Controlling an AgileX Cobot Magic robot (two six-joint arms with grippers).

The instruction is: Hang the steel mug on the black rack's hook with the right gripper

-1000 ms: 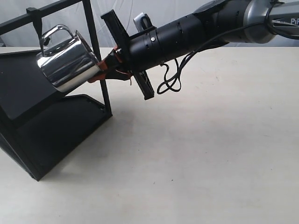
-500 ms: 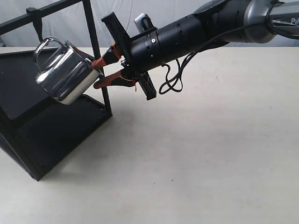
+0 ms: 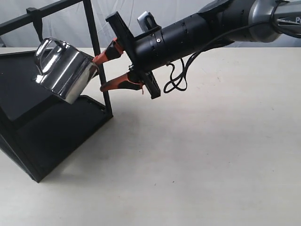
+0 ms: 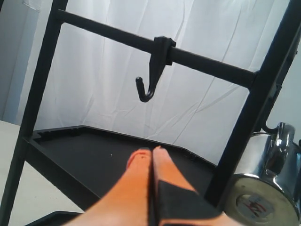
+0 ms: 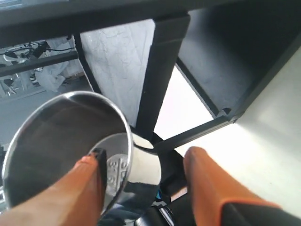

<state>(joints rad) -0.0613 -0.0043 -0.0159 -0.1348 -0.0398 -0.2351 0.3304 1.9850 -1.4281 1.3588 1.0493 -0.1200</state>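
While right end effector [image 3: 99,73] gapes wide, steel mug [image 3: 63,69] hangs at fingertip, ungripped

The steel mug [image 3: 63,70] hangs tilted by its looped handle [image 3: 47,47] under the top bar of the black rack [image 3: 42,127], mouth facing the right end effector [image 3: 101,73]. The hook [image 3: 36,23] sits clipped on that bar. The end effector's orange fingers [image 3: 106,55] are spread apart, one inside the mug's mouth.
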